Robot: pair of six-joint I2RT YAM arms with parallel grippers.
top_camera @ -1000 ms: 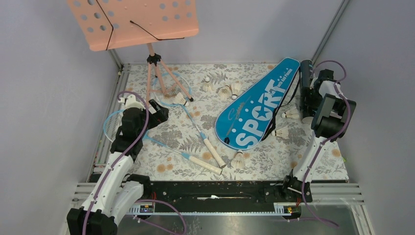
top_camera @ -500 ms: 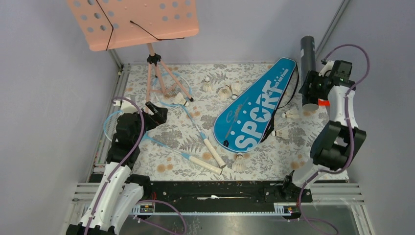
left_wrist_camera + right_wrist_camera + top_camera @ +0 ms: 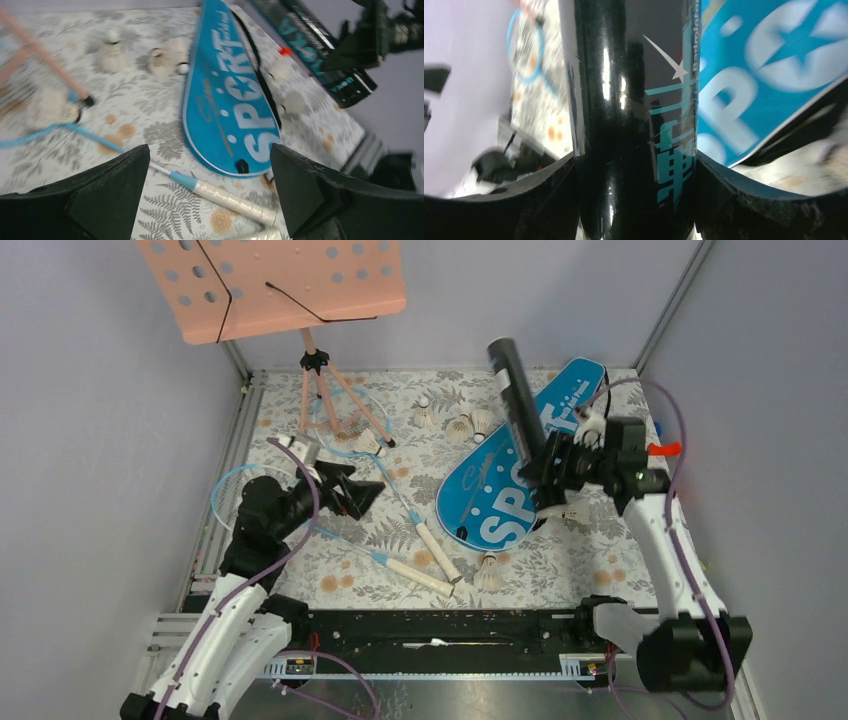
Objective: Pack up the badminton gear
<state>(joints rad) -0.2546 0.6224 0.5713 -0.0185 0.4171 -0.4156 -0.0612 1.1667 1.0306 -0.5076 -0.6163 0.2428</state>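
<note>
The packing has hardly begun. The blue SPORT bag point(image 3: 487, 512) lies flat on the worktop point(image 3: 560, 565) with nothing in it that I can see; whether its zip is open I cannot tell. Both rackets point(image 3: 437, 552) lie in a V just left of the bag, handles toward its near end. The shuttlecocks point(image 3: 460, 427) are loose all round the bag: a small cluster off its far left side, one at its near tip, one or two by its right edge, and one further left on a racket head. Only the tube point(image 3: 515, 390) is in hand. The right hand point(image 3: 548, 468) pinches it near its lower end and holds it in the air, tilted, above the far half of the bag. The left hand point(image 3: 362, 492) is spread wide and holds nothing, and it hangs over the racket shafts left of the bag. So everything is left to do: shuttlecocks into the tube, by my reading, and rackets into the bag.

Against a second ago, the tube stood off the bag's far right edge in the same grip — it has since been lifted and swung in over the bag. The left hand has moved from the racket head toward the bag, spread as before.
</note>
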